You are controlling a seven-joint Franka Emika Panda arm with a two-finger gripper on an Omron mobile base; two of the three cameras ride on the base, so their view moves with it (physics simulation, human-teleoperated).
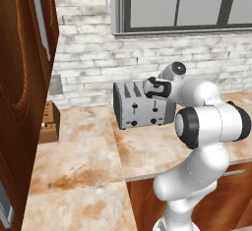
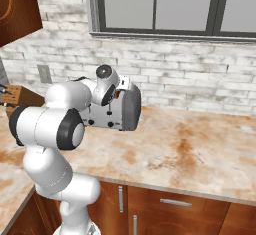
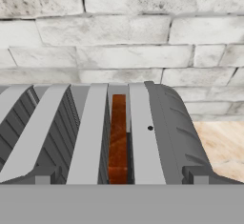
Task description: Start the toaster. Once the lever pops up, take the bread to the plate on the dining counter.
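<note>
The toaster [image 1: 142, 104] stands mid-frame on the kitchen counter [image 1: 78, 156], the bread [image 3: 118, 137] sunk in its rightmost slot. The gripper [image 1: 151, 88] hovers above it, fully open, empty. Starting the toaster, lifting and plating all seem undone.

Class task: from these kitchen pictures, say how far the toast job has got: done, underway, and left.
Done: nothing visible yet beyond the arm reaching the toaster. Underway: the open claw hovers at its top; the bread sits down in a slot. Left: whether the lever is pressed cannot be told; lifting the bread and carrying it to the plate remain.
</note>
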